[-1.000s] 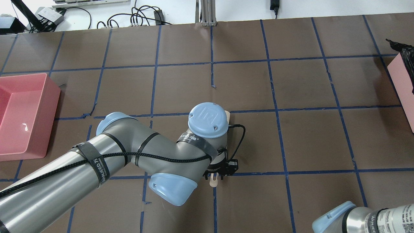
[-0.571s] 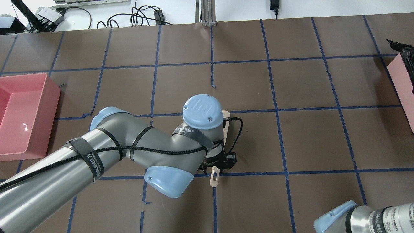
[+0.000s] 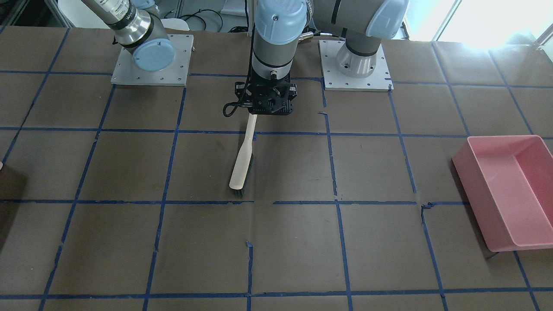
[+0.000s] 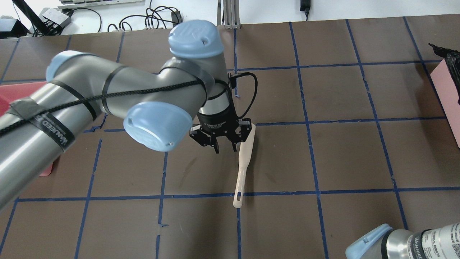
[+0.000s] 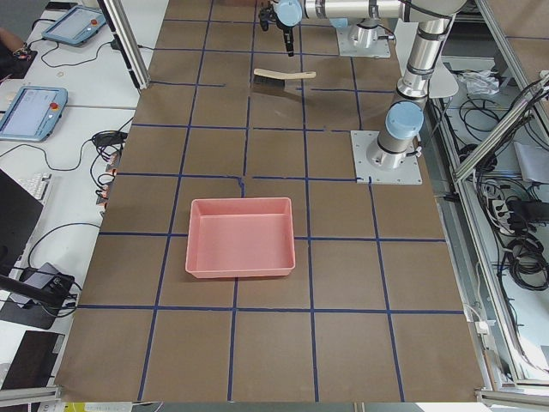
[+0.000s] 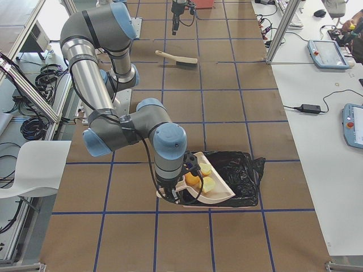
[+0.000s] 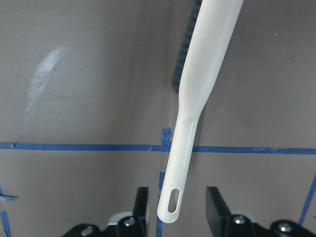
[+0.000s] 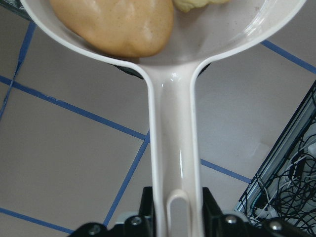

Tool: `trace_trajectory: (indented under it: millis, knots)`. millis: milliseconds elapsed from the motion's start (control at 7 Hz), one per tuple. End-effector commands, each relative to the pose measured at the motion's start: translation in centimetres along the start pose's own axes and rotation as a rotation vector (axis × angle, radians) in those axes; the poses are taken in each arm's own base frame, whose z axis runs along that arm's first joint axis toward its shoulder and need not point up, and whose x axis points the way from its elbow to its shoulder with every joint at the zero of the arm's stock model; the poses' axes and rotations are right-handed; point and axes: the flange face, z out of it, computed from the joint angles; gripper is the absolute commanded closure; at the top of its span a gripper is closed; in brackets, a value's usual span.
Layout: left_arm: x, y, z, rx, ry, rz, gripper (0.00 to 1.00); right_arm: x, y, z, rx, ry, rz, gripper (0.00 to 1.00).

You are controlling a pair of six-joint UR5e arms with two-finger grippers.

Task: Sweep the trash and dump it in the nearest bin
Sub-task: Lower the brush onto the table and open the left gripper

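A cream hand brush (image 4: 244, 162) lies flat on the table, also in the front view (image 3: 243, 160) and the left wrist view (image 7: 197, 98). My left gripper (image 4: 220, 144) hangs open and empty above its handle end. My right gripper (image 8: 177, 210) is shut on the handle of a white dustpan (image 8: 175, 123). The pan (image 6: 214, 194) holds the trash over the black-lined bin (image 6: 241, 175): an orange-brown lump (image 8: 116, 22) and two pale yellow chunks (image 6: 205, 169). The right gripper shows in neither the overhead nor the front view.
An open pink bin (image 3: 497, 181) stands at the table's end on my left, partly hidden by my left arm in the overhead view (image 4: 18, 91). The black-lined bin shows at the overhead view's right edge (image 4: 445, 82). Blue tape lines grid the brown table.
My left gripper has come off the brush handle and risen, moving toward the far side. The brush stays on the table where it was.
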Motion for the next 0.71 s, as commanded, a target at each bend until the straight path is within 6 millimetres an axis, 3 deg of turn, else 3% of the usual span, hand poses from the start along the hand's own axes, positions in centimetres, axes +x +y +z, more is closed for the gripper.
trace_trajectory:
  millis: [0, 143, 286, 429, 571]
  knots:
    - [-6.1, -2.7, -8.1, 0.033, -0.036, 0.085, 0.26, 0.2, -0.9, -1.0, -0.046, 0.056, -0.018, 1.0]
    - [-8.0, -3.5, -9.5, 0.057, -0.034, 0.115, 0.09, 0.2, -1.9, -1.5, -0.079, 0.09, -0.04, 1.0]
    - [-9.9, -4.0, -10.4, 0.076, -0.063, 0.148, 0.0, 0.1, -2.9, -2.0, -0.127, 0.108, -0.058, 1.0]
    - [-11.2, -4.4, -11.2, 0.105, -0.089, 0.208, 0.0, 0.1, -3.3, -2.4, -0.14, 0.128, -0.074, 1.0]
    - [-12.4, -5.1, -12.4, 0.174, -0.086, 0.236, 0.0, 0.0, -5.0, -2.9, -0.176, 0.166, -0.126, 1.0]
